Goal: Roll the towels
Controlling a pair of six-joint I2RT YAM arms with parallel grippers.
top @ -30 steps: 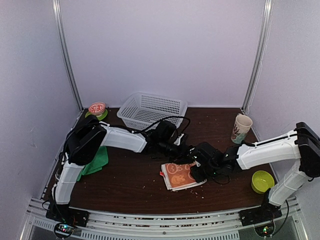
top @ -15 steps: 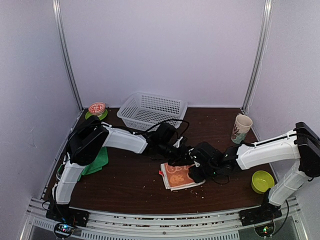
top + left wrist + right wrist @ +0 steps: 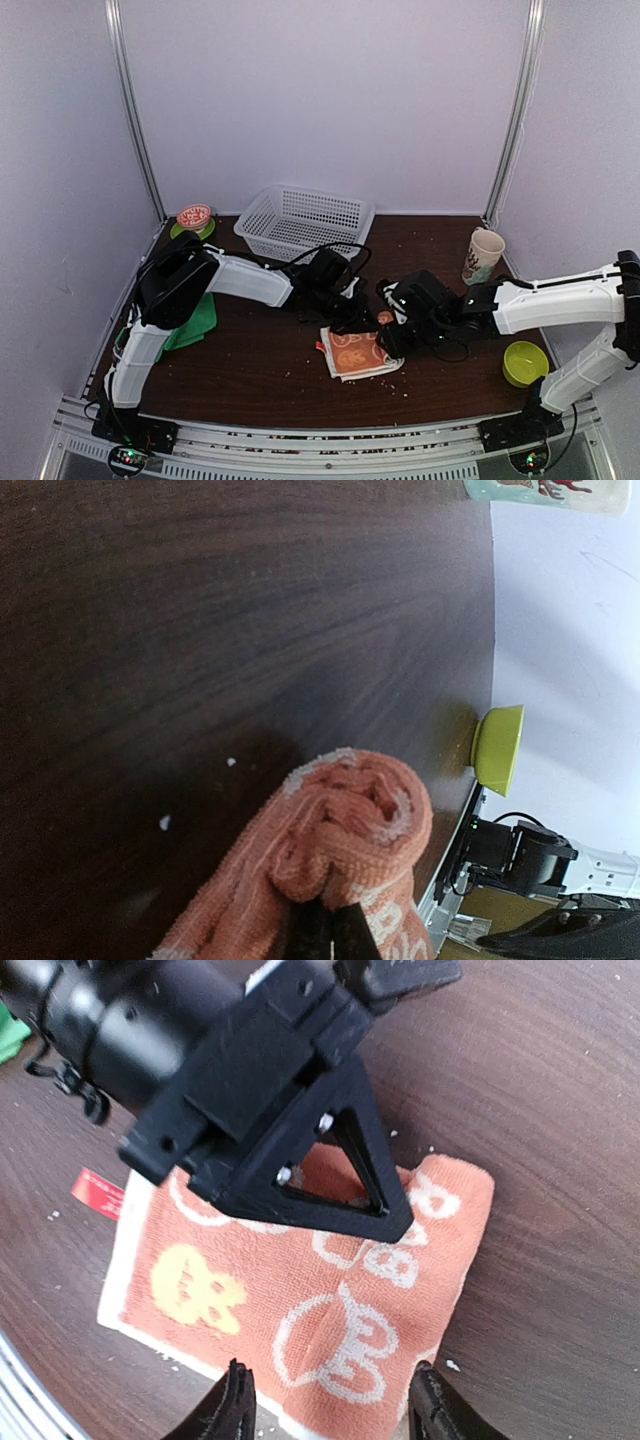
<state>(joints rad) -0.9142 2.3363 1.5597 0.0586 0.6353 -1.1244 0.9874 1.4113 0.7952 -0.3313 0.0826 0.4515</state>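
Evidently the roll of the orange towel (image 3: 358,352) is just starting: the left gripper (image 3: 325,932), pressed together, pinches its bunched edge, while the right gripper (image 3: 330,1405) hangs spread just above the flat part. Next, that edge likely needs turning over toward the towel's left side. Only the left wrist view shows the curled lip; overhead shows the green towel (image 3: 195,322), well behind the left gripper.

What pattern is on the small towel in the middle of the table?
The orange towel has white cartoon prints; clearest in the right wrist view.
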